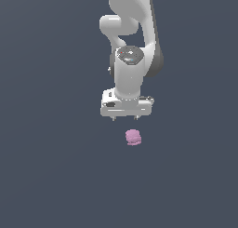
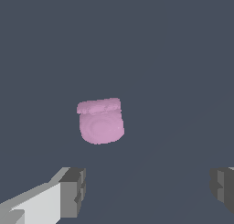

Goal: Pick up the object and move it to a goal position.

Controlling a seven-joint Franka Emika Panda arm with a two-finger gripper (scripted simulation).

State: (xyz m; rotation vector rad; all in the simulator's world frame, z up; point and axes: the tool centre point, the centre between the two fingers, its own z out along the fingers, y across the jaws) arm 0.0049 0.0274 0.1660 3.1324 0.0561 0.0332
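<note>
I am holding my gripper (image 1: pixel 125 118) above the blob (image 1: pixel 133 137), and nothing is touching it. In the exterior view my white arm (image 1: pixel 132 45) is reaching down from the top of the picture, with the wrist turned so the hand is pointing straight at the dark grey floor (image 1: pixel 51 166). The two short fingers (image 1: pixel 113 118) are sticking out beneath the hand's wide body, and the blob is sitting just below them, shifted a little toward the exterior view's right of the hand's middle. It is lying on the floor alone, pink-mauve, rounded and lumpy, narrower than my hand. In the wrist view I am looking down on the blob (image 2: pixel 100 121), which is showing a ridged band along one edge and a smoother domed face. My fingertips (image 2: pixel 73 192) are appearing at the near edge of that picture, one grey pad on each side, standing well apart with bare floor (image 2: pixel 173 58) between them. So my hand is spread wide and gripping nothing. The blob is lying ahead of the gap between the pads rather than inside it.
</note>
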